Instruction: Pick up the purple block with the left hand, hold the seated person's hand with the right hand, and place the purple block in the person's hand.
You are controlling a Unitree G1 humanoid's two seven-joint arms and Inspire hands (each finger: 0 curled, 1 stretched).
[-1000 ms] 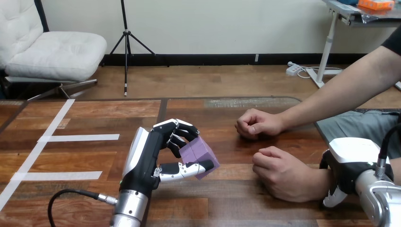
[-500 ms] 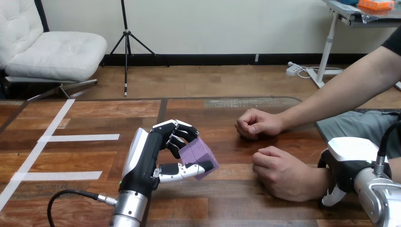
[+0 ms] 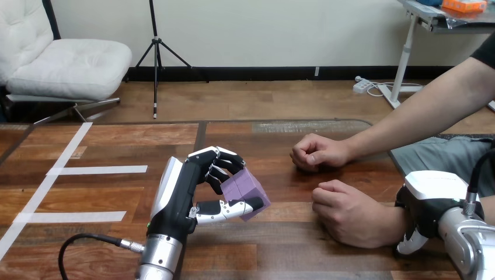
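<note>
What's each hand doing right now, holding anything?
Left hand: closed on the purple block, fingers and thumb curled round it.
Right hand: at the person's wrist, by the table's near edge; whether it grips cannot be told.

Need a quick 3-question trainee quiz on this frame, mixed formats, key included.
1. Multiple choice: what is the left robot hand holding? A) nothing B) the purple block C) a cup
2. True or false: the purple block already lies in the person's nearer hand.
3. Fill in: the right robot hand sits at the ___ behind the person's nearer hand.
Key: 1 B; 2 false; 3 wrist
</note>
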